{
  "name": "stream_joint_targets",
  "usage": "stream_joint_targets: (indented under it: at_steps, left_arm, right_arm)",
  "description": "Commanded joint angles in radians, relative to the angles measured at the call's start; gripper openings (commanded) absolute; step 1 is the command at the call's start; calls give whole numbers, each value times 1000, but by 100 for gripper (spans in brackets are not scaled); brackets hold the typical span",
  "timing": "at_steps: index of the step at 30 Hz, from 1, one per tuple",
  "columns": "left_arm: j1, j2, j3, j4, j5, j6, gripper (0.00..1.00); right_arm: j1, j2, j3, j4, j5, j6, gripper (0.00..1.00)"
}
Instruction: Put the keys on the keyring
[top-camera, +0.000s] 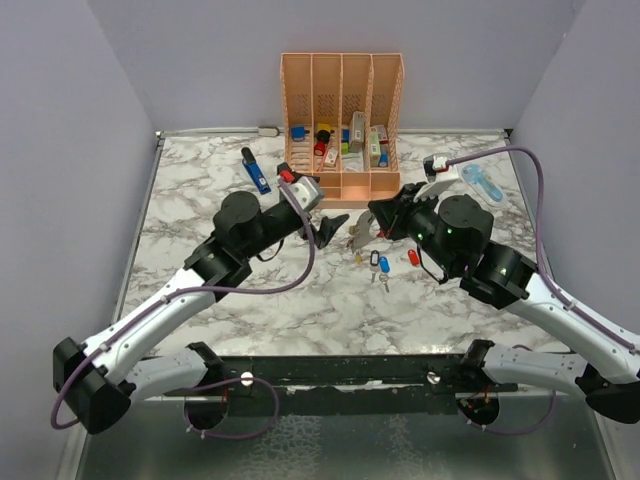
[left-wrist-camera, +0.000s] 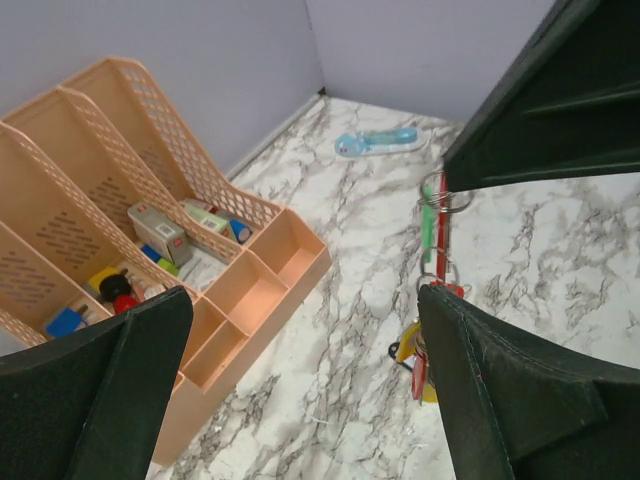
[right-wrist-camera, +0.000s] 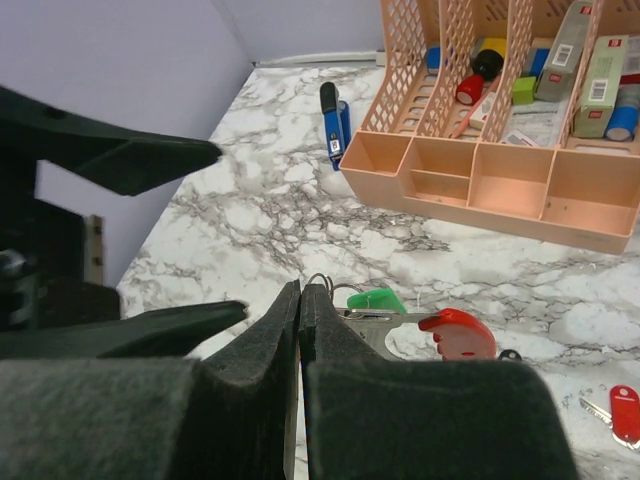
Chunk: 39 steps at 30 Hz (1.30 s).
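Right gripper (right-wrist-camera: 301, 290): jaws pressed fully together, clamping one keyring (right-wrist-camera: 455, 332) at frame centre, with one green and one red key (right-wrist-camera: 378, 299) on it. Left gripper (top-camera: 332, 228): jaws wide, holding nothing. Four loose keys (top-camera: 384, 266) (yellow, black, blue, red) lie just below. One four-slot organizer (top-camera: 342, 185); labels illegible. Table (top-camera: 200, 180): bare marble at left.

Black joints (top-camera: 240, 215), white links (top-camera: 150, 315), purple cables (top-camera: 541, 210)

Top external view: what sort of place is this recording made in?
Likely a purpose-built robot test booth, not a home: a marble-patterned table closed in by plain lilac walls, with a peach organizer set at the back.
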Motion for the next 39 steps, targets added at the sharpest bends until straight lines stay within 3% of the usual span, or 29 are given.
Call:
stream_joint_targets:
  at_steps: [1,7,11,18,27,39]
  left_arm:
    - [4,95,-37,131,-26,-49,99]
    - [4,127,-93,326,-16,-60,99]
    - [2,132,-98,364,50,-105,99]
    - [3,74,-110,316,216,-133,99]
    - [5,1,-108,191,58,4,99]
    - [5,48,-118,305,213,-127,99]
  right_arm:
    - [2,-30,-31,73,-57,29,1]
    - [2,-13,-23,81,-93,20,1]
    - [2,-1,-17,84,-89,16,1]
    - [2,27,-11,92,-86,17,1]
    - [2,32,-4,73,-77,19,1]
    - [2,41,-11,104,-124,29,1]
